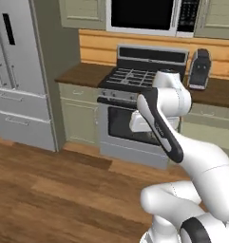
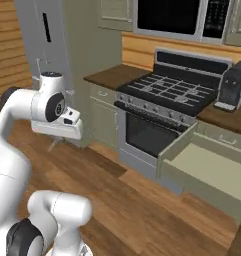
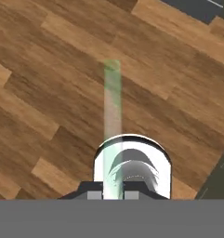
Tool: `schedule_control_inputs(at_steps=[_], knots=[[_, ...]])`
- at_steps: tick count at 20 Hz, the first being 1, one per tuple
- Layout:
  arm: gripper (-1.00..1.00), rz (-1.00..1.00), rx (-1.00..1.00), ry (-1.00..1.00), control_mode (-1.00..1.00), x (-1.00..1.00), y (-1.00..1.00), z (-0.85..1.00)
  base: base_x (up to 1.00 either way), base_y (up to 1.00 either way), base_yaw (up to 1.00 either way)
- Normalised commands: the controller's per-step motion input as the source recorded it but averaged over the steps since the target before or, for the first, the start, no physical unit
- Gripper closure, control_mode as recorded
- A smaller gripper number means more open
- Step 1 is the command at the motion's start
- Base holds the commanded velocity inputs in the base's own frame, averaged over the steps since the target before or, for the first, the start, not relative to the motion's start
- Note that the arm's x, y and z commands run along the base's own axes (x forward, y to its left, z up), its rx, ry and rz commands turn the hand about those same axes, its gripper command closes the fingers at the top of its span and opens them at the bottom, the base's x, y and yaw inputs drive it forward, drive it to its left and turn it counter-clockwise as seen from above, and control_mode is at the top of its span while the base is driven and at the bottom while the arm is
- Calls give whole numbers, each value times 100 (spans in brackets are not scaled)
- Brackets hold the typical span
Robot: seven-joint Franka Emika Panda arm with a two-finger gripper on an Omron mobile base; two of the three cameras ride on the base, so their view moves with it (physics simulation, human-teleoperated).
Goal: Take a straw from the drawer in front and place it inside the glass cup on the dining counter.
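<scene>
My gripper [image 3: 112, 193] is shut on the straw [image 3: 112, 102], a thin pale greenish stick that runs straight out from between the fingertips over the wood floor. In the right base view the hand hangs at the left above the floor, and the straw [image 2: 55, 145] shows as a faint slanted line under my gripper [image 2: 59, 139]. The drawer [image 2: 204, 167], a wide sage-green box, stands pulled open at the right beside the stove; I can see into it from here, and it is empty. The glass cup and the dining counter are out of view.
A stove [image 1: 135, 95] with a dark oven door stands ahead, under a microwave [image 1: 144, 16]. A steel fridge [image 1: 16, 71] fills the left. A black coffee machine [image 2: 233, 87] sits on the brown worktop above the drawer. Wood floor [image 1: 54, 190] lies below the arm.
</scene>
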Motion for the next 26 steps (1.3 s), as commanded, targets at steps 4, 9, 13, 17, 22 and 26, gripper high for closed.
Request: schedule_control_inputs(at_steps=[4, 9, 13, 17, 22, 26], knots=[[100, 0, 0, 0, 100, 0, 0, 0, -14, 49, 90], [100, 0, 0, 0, 100, 0, 0, 0, 1, 40, 79], [100, 0, 0, 0, 100, 0, 0, 0, 43, 6, 56], [100, 0, 0, 0, 100, 0, 0, 0, 97, 0, 36], [100, 0, 0, 0, 100, 0, 0, 0, 100, 0, 27], [100, 0, 0, 0, 100, 0, 0, 0, 100, -7, 24]])
